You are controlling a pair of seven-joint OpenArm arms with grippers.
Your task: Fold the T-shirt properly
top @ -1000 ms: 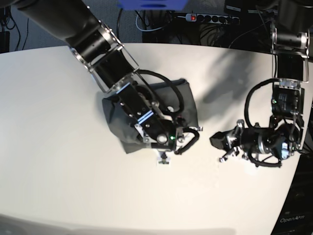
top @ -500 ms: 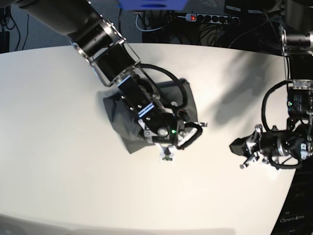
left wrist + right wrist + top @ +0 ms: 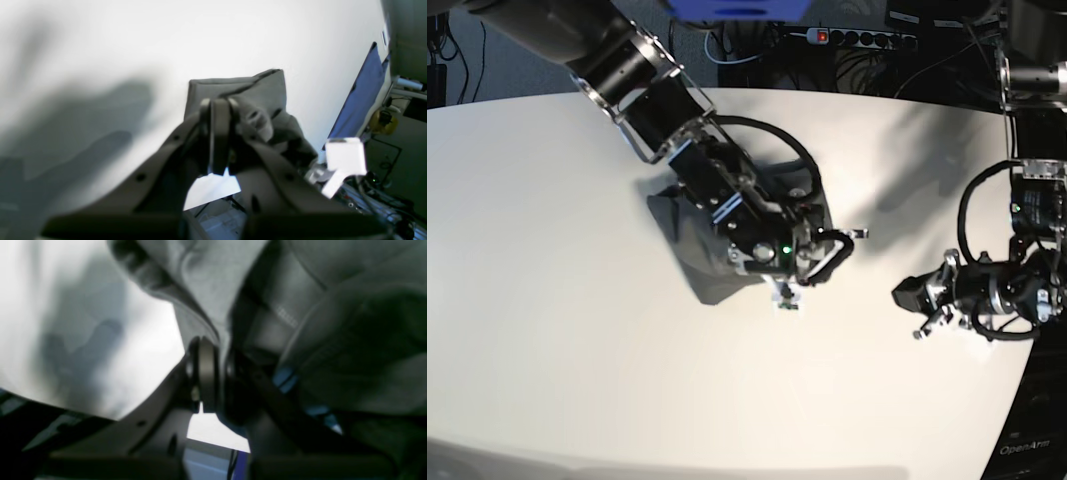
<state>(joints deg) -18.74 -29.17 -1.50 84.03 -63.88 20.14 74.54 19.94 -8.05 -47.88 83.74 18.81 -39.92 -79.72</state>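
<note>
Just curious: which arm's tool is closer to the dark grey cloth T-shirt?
Right tool, pinching the dark grey cloth T-shirt. Left tool sits apart on bare table.

light: bright overhead, desk [image 3: 547,300] near white | shadows: soft arm shadows on desk | blur: both wrist views soft, foreground out of focus | edges: base view curved

You are working in a robotics lab. 2 cabled arms stand over a bare white table [image 3: 547,300]; behind it lie a power strip [image 3: 857,38] with a red switch, tangled cables [image 3: 867,68] and equipment racks.
</note>
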